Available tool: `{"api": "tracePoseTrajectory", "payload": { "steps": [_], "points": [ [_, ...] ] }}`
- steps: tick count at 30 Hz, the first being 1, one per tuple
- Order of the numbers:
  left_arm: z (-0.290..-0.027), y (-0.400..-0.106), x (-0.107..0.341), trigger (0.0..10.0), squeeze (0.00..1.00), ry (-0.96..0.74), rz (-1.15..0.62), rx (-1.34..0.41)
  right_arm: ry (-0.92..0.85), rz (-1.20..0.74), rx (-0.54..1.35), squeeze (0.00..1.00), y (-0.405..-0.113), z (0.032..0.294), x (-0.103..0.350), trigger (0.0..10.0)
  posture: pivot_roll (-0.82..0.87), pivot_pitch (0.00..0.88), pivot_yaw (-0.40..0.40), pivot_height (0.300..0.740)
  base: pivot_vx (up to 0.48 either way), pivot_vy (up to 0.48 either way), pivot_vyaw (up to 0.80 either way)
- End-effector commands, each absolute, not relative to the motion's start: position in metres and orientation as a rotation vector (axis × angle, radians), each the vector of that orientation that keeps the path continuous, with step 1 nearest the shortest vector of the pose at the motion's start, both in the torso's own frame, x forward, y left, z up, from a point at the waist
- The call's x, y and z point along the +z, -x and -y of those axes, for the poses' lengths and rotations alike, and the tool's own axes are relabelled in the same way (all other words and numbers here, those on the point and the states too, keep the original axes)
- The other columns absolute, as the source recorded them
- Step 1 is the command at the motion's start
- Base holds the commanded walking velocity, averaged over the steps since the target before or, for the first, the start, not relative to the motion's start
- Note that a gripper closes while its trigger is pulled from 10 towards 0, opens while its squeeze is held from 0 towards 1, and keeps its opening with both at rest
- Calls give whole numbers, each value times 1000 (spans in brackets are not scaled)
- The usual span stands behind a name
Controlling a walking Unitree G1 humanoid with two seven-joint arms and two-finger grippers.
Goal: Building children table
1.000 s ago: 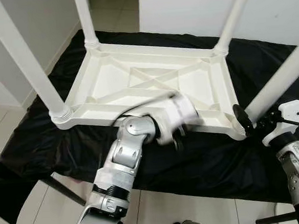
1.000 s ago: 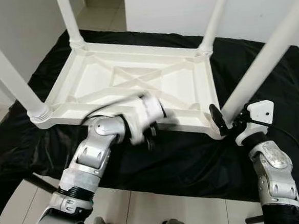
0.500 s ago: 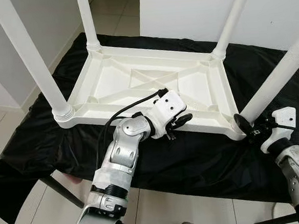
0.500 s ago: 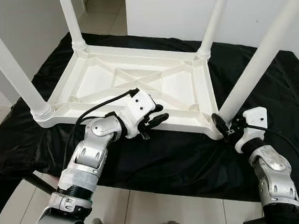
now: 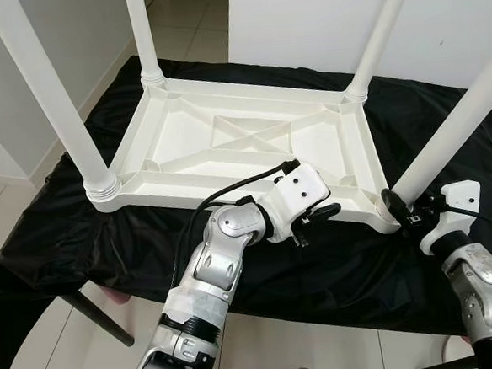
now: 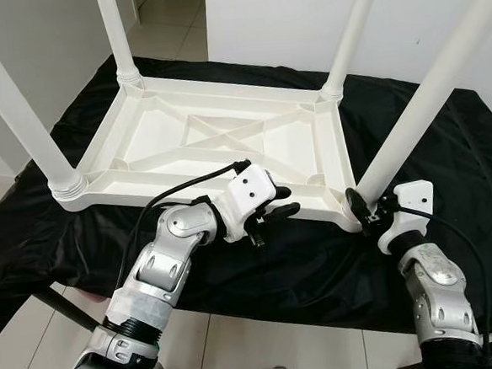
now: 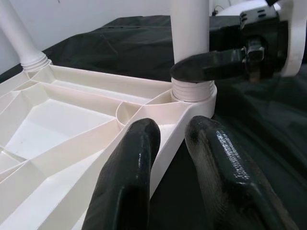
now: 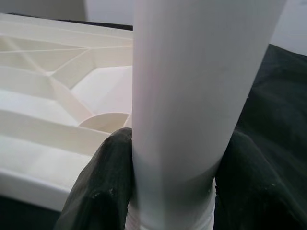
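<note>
White children's table (image 5: 251,138) lies upside down on the black-draped bench (image 5: 344,262), four legs pointing up. My right hand (image 8: 172,191) pinches the near-right leg (image 5: 445,137) just above its threaded collar, one finger either side. My left hand (image 7: 168,158) sits at the near rim (image 7: 163,143), fingers slightly spread, straddling the edge. The leg stands at about 2 o'clock from the left hand, long axis rising and leaning to 1 o'clock. Right arm is nearer, so I judge that seating the leg falls to it.
</note>
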State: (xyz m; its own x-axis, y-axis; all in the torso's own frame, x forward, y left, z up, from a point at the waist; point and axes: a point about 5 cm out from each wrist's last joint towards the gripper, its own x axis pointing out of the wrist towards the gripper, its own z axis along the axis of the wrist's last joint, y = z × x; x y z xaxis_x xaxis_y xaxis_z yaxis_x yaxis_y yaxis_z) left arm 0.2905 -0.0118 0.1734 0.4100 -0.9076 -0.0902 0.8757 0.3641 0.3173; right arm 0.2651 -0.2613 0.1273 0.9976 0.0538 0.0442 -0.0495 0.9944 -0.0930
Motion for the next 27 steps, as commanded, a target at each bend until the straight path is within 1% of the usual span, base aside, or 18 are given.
{"api": "tracePoseTrajectory", "payload": {
  "steps": [1, 3, 4, 5, 7, 8, 9, 10, 11, 12, 13, 14, 16, 21, 22, 24, 25, 27],
  "points": [
    [14, -292, 176, 10000, 0, -329, 133, -1057, 99, -10, -54, 0, -262, 261, 121, 10000, -1, 0, -81, 740, 0, 0, 0],
    [14, -292, 175, 10000, 0, -331, 131, -1057, 73, -21, -89, 0, -262, 258, 120, 10000, -2, 0, -80, 740, 0, 0, 0],
    [12, -293, 174, 10000, 0, -335, 128, -1055, 33, -22, -167, 0, -259, 244, 118, 10000, -7, 0, -72, 740, 0, 0, 0],
    [12, -293, 174, 10000, 0, -335, 128, -1055, 33, -22, -167, 0, -259, 244, 118, 10000, -7, 0, -72, 740, 0, 0, 0],
    [11, -294, 173, 10000, 0, -339, 124, -1052, -1, -27, -329, 0, -253, 224, 116, 10000, -9, 0, -70, 740, 0, 0, 0],
    [11, -294, 173, 10000, 0, -339, 124, -1052, -1, -27, -329, 0, -253, 224, 116, 10000, -9, 0, -70, 740, 0, 0, 0],
    [10, -294, 173, 10000, 0, -341, 123, -1052, -20, -33, -386, 0, -250, 216, 115, 10000, -10, 0, -70, 740, 0, 0, 0],
    [10, -294, 173, 10000, 0, -341, 123, -1052, -20, -33, -386, 0, -250, 216, 115, 10000, -10, 0, -70, 740, 0, 0, 0],
    [10, -295, 174, 10000, 0, -341, 123, -1051, -28, -33, -423, 0, -249, 209, 114, 10000, -9, 0, -65, 740, 0, 0, 0],
    [10, -295, 174, 10000, 0, -341, 123, -1051, -28, -33, -423, 0, -249, 209, 114, 10000, -9, 0, -65, 740, 0, 0, 0],
    [11, -296, 174, 10000, 0, -343, 123, -1049, -54, -19, -436, 0, -250, 195, 115, 10000, -8, 0, -63, 740, 0, 0, 0],
    [11, -296, 174, 10000, 0, -343, 123, -1049, -54, -19, -436, 0, -250, 195, 115, 10000, -8, 0, -63, 740, 0, 0, 0],
    [11, -297, 176, 10000, 0, -344, 124, -1044, -69, -1, -382, 0, -253, 175, 119, 10000, -10, 0, -57, 740, 0, 0, 0],
    [11, -297, 176, 10000, 0, -344, 124, -1042, -68, 7, -348, 0, -253, 173, 121, 10000, -9, 0, -57, 740, 0, 0, 0],
    [11, -297, 177, 10000, 0, -351, 127, -1043, -69, 11, -351, 1000, -251, 179, 121, 10000, -7, 0, -59, 740, 0, 0, 0],
    [11, -297, 177, 10000, 0, -351, 127, -1043, -69, 11, -351, 1000, -251, 179, 121, 10000, -7, 0, -59, 740, 0, 0, 0],
    [10, -298, 177, 10000, 0, -355, 127, -1040, -65, 37, -339, 1000, -249, 188, 124, 10000, -3, 0, -59, 740, 0, 0, 0],
    [10, -298, 177, 10000, 0, -358, 126, -1036, -58, 52, -330, 1000, -246, 194, 128, 10000, -3, 0, -60, 740, 0, 0, 0]
  ]
}}
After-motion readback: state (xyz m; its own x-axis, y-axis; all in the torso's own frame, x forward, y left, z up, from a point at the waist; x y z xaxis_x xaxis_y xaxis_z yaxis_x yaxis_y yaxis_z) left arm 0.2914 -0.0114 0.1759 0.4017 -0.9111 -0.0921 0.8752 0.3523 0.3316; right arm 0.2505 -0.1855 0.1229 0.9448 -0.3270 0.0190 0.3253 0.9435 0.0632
